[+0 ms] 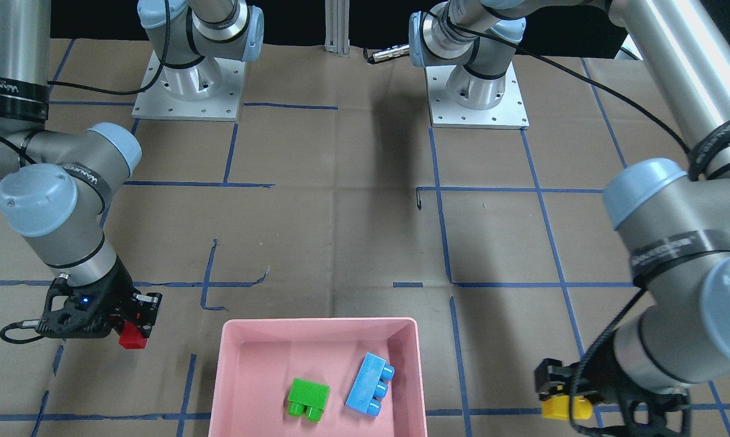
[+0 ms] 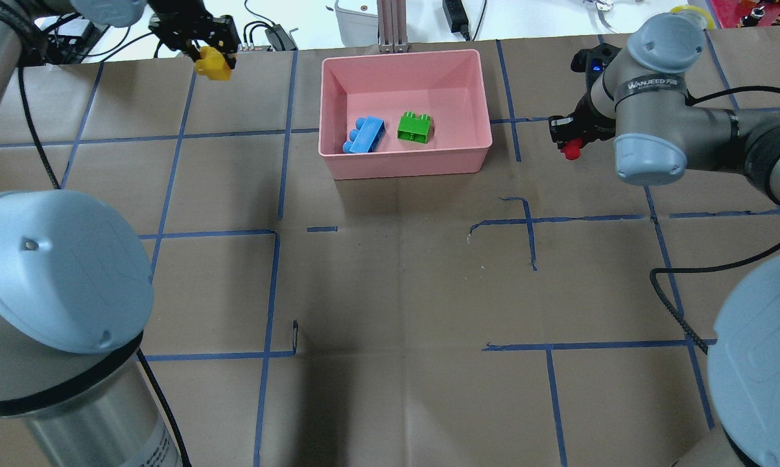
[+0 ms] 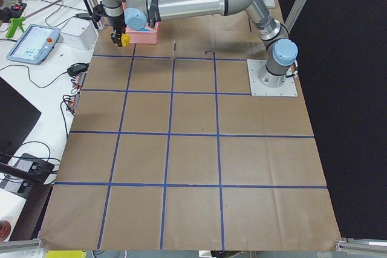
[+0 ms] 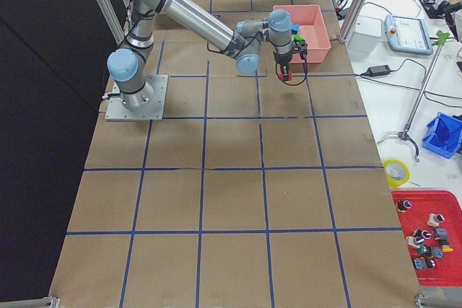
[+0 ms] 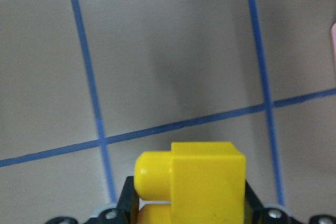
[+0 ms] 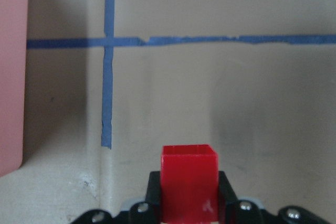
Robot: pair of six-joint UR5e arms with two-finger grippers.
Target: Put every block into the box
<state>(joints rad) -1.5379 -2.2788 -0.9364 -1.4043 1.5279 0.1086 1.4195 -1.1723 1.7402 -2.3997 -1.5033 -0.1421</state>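
The pink box (image 1: 231, 364) (image 2: 406, 165) holds the green brick (image 1: 307, 399) (image 2: 415, 126) and the light-blue brick (image 1: 370, 384) (image 2: 364, 135). My left gripper (image 2: 212, 59) (image 1: 562, 405) is shut on the yellow brick (image 2: 214, 65) (image 1: 566, 408) (image 5: 207, 184), held above the table to the box's left in the overhead view. My right gripper (image 2: 568, 146) (image 1: 135, 334) is shut on the red brick (image 2: 570, 148) (image 1: 133, 337) (image 6: 188, 182), held above the table to the box's right. The box's edge (image 6: 11, 72) shows at the left of the right wrist view.
Brown paper with blue tape lines (image 2: 273, 285) covers the table. The two arm bases (image 1: 189, 85) (image 1: 477, 91) stand on the robot's side. Cables and devices (image 2: 266, 32) lie beyond the far table edge in the overhead view.
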